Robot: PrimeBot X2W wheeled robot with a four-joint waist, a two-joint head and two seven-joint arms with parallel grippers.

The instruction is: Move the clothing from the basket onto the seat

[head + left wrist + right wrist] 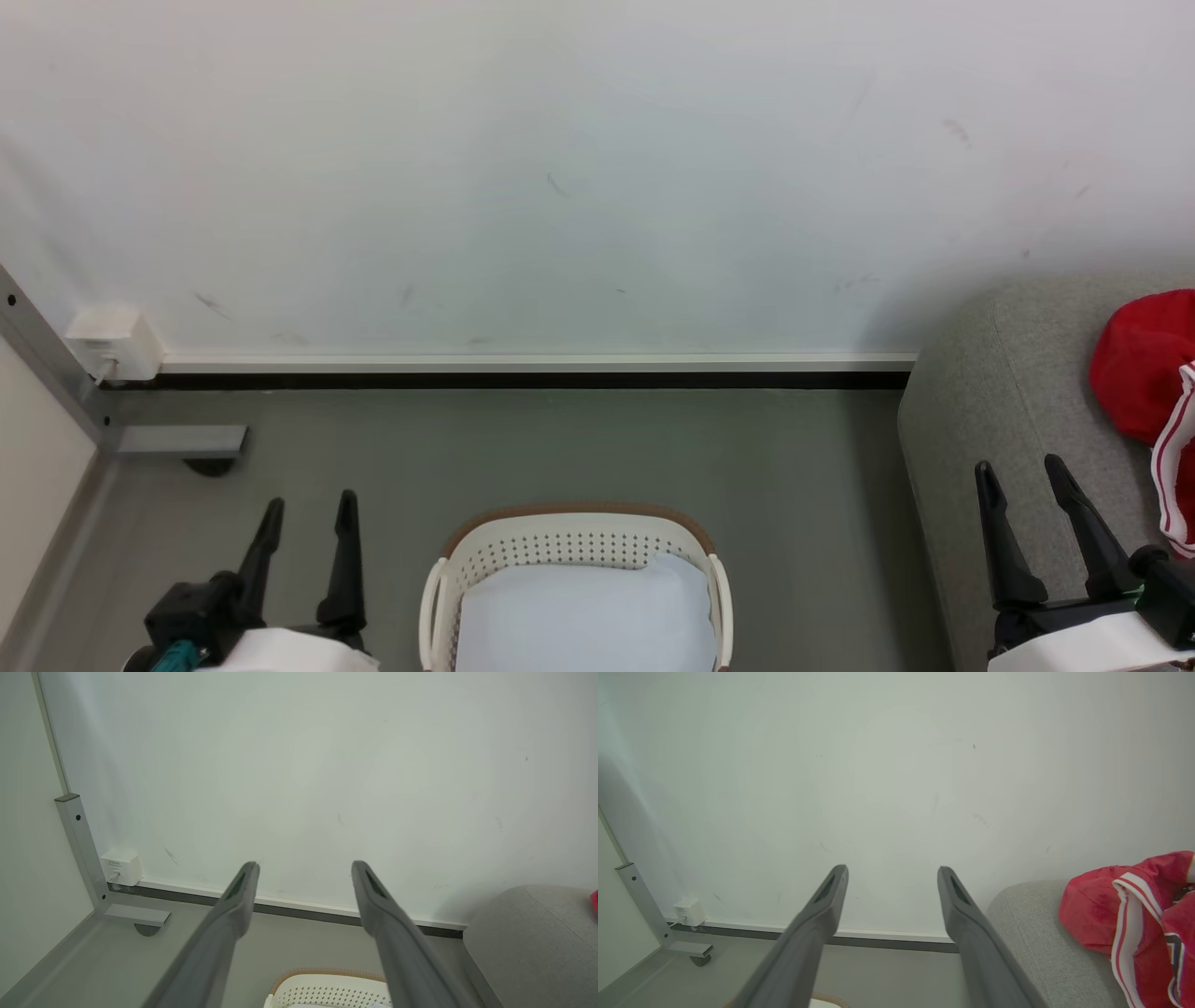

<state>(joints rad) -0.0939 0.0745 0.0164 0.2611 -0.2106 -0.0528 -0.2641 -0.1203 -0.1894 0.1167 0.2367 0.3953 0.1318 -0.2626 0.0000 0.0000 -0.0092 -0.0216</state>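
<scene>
Head view: left gripper (311, 500) and right gripper (1018, 464) are both spread wide, holding nothing. Red clothing (1144, 373) sits on the seat (1008, 392) just right of the right fingers. The basket (579, 546) between them holds a white sheet (583, 607), so the job's probably done.

Even bright light, soft shadows, sharp focus.

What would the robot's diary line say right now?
clothing: on seat | basket: white sheet inside | left gripper: open | right gripper: open
</scene>
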